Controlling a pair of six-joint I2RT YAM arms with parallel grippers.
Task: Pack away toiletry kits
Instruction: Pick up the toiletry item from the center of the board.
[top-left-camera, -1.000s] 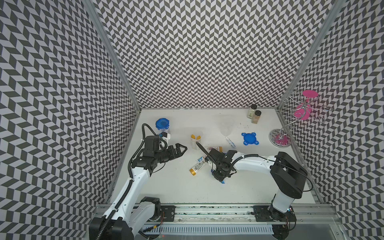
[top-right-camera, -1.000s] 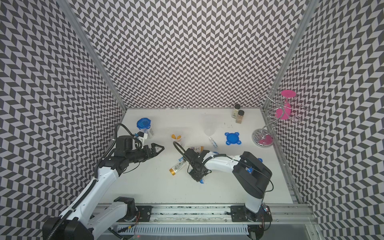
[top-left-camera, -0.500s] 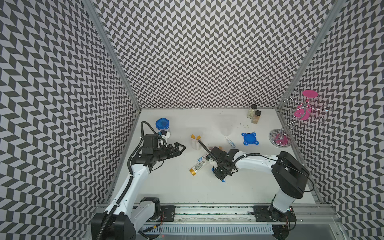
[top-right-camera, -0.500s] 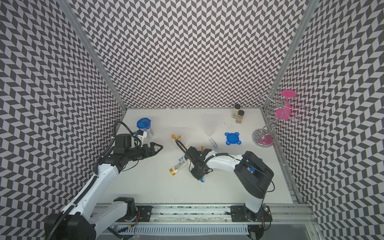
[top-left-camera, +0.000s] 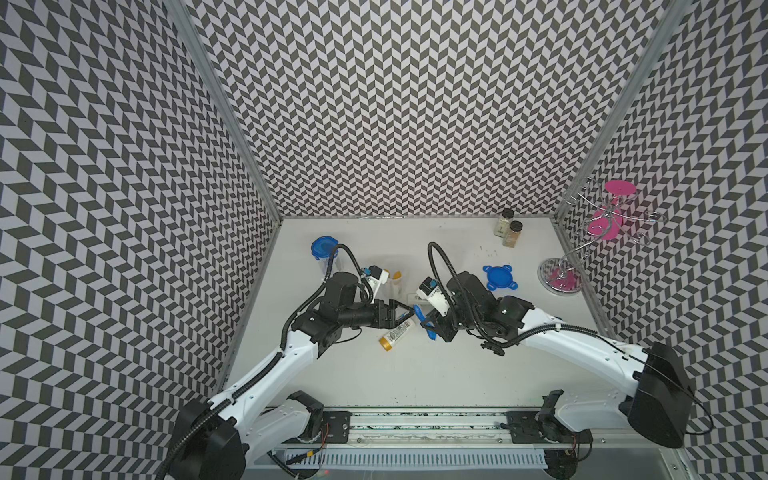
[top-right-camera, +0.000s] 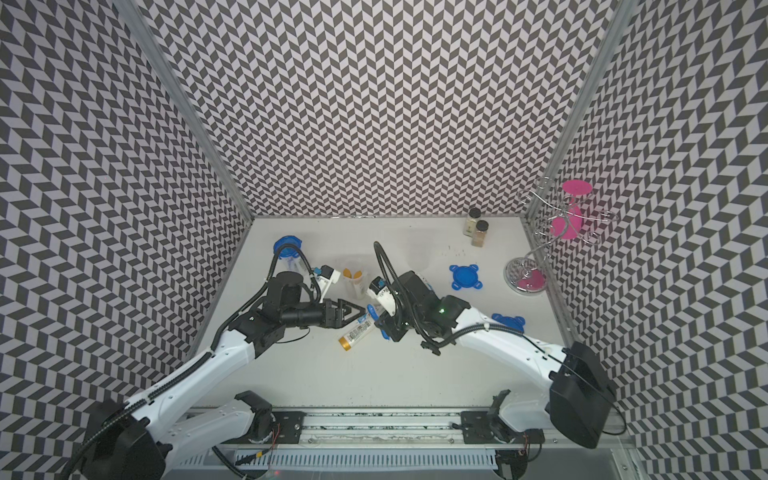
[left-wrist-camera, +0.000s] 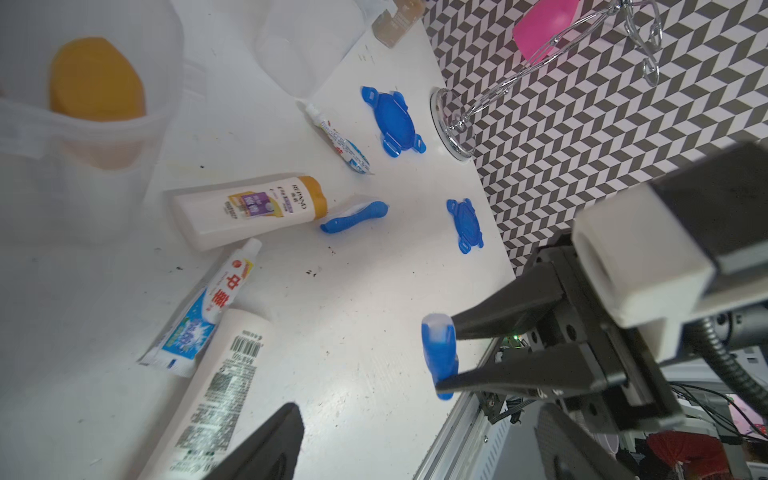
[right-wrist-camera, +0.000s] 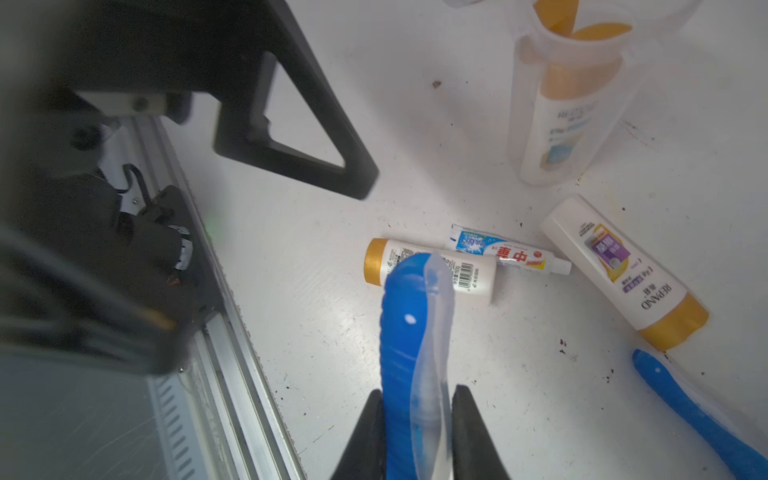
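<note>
Right tool (right-wrist-camera: 417, 395) was clamped on a blue toothbrush (right-wrist-camera: 401, 332), held up off the counter (right-wrist-camera: 324, 332). Left tool (top-left-camera: 403, 313) was spread apart right by it, prob. to take it.

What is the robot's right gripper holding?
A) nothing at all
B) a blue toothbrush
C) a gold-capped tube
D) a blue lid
B: in the right wrist view the right gripper has its jaws closed on either side of a blue toothbrush.
</note>
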